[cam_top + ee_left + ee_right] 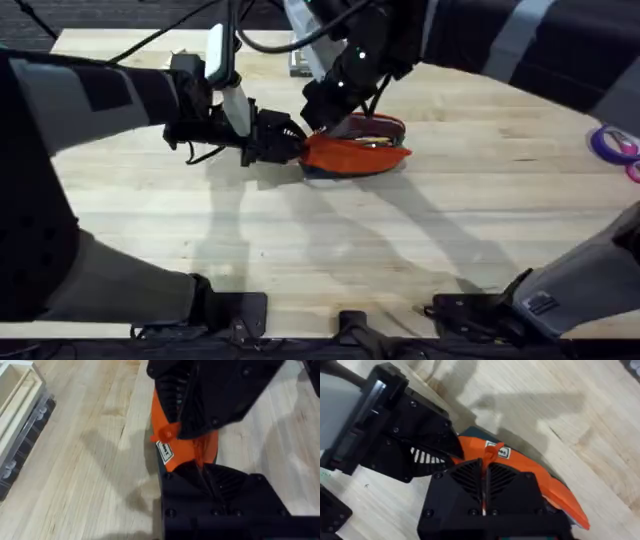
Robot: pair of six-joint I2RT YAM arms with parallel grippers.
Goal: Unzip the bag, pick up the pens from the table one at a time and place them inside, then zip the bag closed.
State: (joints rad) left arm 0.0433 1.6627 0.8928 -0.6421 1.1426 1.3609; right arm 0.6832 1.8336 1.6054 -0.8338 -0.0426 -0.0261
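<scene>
- Orange fabric of the bag [352, 152] lies near the middle of the worktop [330, 250], a little toward the far side, with its long side across the overhead view.
- A dark strip runs under the orange part, and a small white label [165, 452] sits on the end of the bag nearest the left arm.
- At the top of the bag, in the overhead view, the opening seems partly open with something coloured inside, but the view is too poor to say what it is.
- The left pincer [290, 143] comes in low from the left and its black fingers [200, 405] are closed on the left end of the bag; the orange fabric is pressed between them.
- The right pincer [325, 112] comes down from the far side, just above the same end of the bag. Its fingers [465, 477] are pressed together with only a thin line between them, and a small orange pull tab [492, 452] stands out at their tips, so it holds the zipper pull.
- The two pincers are very near each other, almost touching.
- Purple-handled scissors [615, 145] lie at the right edge of the worktop, well apart from the bag.
- A pale tray [15, 405] stands on the worktop beyond the left pincer.
</scene>
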